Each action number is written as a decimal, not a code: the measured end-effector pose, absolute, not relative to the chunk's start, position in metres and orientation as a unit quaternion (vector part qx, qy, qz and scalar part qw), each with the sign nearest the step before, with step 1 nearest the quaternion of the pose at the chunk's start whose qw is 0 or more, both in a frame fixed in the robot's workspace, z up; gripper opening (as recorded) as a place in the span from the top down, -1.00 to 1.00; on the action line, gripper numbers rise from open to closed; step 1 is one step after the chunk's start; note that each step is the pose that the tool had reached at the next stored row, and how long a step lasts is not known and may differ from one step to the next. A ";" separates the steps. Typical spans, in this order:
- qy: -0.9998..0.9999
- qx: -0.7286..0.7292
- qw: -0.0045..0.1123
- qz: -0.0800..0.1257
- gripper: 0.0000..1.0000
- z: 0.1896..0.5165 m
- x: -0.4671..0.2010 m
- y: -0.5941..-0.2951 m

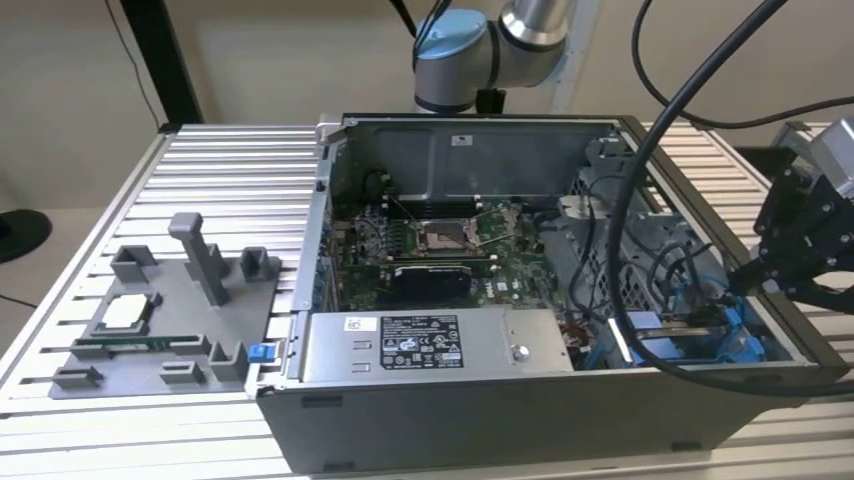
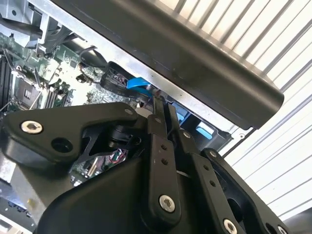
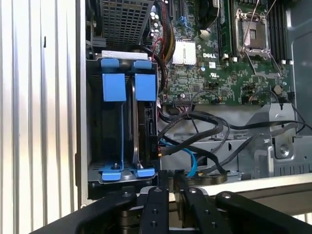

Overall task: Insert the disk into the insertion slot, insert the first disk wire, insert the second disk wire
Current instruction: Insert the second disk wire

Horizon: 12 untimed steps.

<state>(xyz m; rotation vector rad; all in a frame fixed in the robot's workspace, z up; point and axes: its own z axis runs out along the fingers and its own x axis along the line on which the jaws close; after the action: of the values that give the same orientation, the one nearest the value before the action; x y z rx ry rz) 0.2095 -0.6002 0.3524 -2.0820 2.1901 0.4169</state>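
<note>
Right up close, my claw point(image 3: 171, 176) could snag the black wires point(image 3: 204, 127) and the blue wire point(image 3: 191, 162) that cross just past its tip, and tug one loose. Its fingers point(image 2: 160, 141) are pinched nearly shut; I cannot tell if anything is between them. A bit farther out, to one side, the disk point(image 3: 147, 126) stands in the insertion slot point(image 3: 92, 146).

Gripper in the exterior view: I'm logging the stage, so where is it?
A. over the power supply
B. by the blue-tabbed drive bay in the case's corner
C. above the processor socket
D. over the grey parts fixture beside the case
B: the gripper hangs at the exterior view's right, just above the blue-tabbed drive bay in a corner of the computer case.
</note>
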 end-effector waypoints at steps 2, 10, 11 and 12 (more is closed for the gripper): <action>0.718 -0.681 0.046 0.137 -1.00 0.352 0.209 -0.600; 0.718 -0.680 0.047 0.137 1.00 0.352 0.209 -0.600; 0.718 -0.680 0.047 0.137 1.00 0.352 0.209 -0.600; 0.718 -0.680 0.047 0.137 1.00 0.352 0.209 -0.600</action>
<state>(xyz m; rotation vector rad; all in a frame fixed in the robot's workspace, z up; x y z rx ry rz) 0.2091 -0.6003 0.3523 -2.0755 2.1923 0.4193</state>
